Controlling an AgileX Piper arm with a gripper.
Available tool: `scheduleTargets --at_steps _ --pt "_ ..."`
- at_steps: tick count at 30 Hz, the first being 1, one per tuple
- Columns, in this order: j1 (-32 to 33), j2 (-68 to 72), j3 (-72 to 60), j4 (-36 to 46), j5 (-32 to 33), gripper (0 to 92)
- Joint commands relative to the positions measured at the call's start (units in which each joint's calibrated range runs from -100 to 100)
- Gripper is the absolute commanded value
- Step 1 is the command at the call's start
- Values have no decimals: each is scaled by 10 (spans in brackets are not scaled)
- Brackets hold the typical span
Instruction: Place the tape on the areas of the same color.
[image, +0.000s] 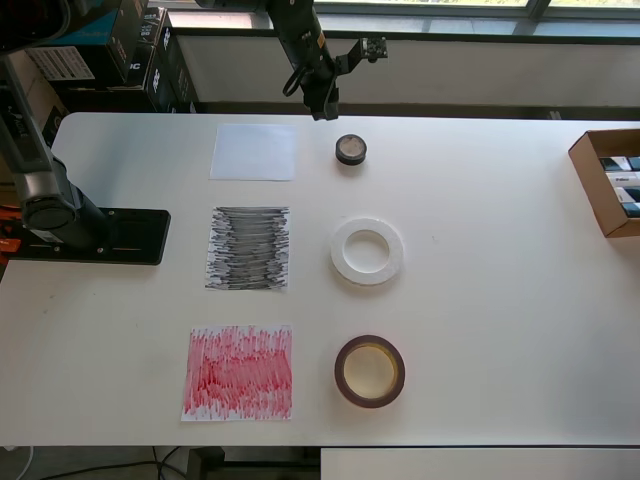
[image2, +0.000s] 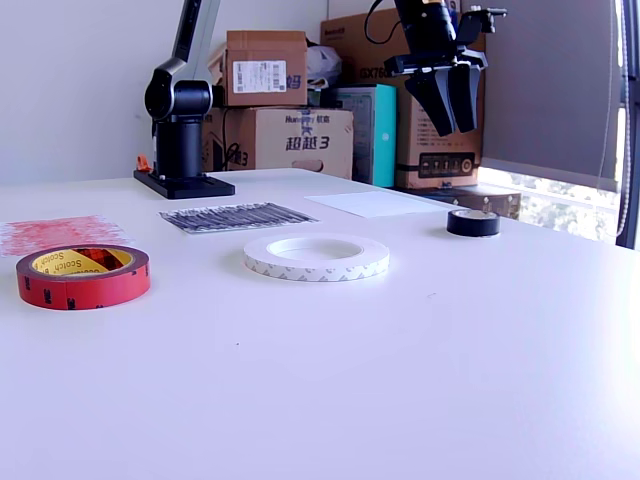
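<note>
Three tape rolls (image: 367, 250) beside sheets (image: 249, 248); cardboard box (image: 590, 180) holding packages (image: 624, 188)

Bare table (image: 480, 300) surrounds each roll; only the cardboard box (image: 607, 182) stands at the overhead view's right edge.

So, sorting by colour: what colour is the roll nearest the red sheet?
Red roll with a yellow core, clearest in the exterior view.

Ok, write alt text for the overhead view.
A white table holds a column of three paper squares, white, black-scribbled and red-scribbled, each beside a tape roll: small black, white, maroon. The gripper hangs above the black roll.
</note>
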Motion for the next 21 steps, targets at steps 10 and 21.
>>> scheduleTargets --at_steps 10,21 --pt "-46 50 -10 -19 15 483" --pt "-56 55 -2 -39 37 482"
